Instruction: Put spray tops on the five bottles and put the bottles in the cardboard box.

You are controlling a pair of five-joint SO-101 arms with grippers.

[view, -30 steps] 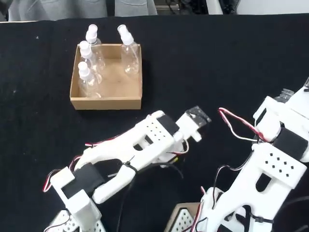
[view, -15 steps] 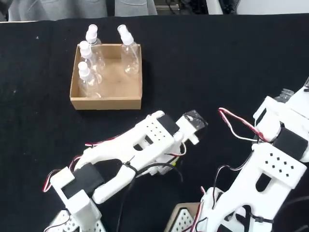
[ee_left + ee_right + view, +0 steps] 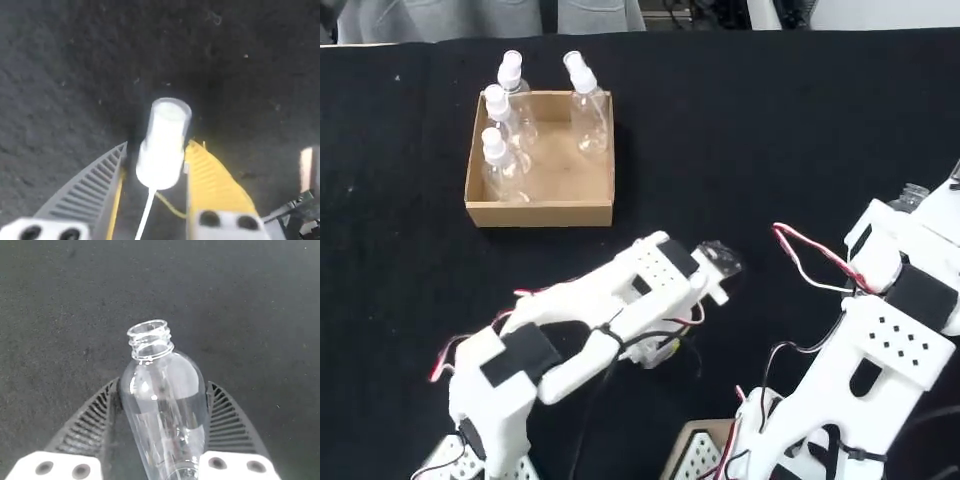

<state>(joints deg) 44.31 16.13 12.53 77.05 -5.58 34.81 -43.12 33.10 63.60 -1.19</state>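
Fuzzy cloth [image 3: 770,120]: left claw [image 3: 159,147] open around spray top [image 3: 165,127]; right claw [image 3: 164,385], clear bottle [image 3: 165,410].

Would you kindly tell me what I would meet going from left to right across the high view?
The cardboard box, the spray top in the open left claw, the open bottle in the right claw.

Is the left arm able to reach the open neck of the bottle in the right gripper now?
Probably yes: bare black table lies between the left gripper, open around the spray top, and the bottle, whose neck is uncovered.
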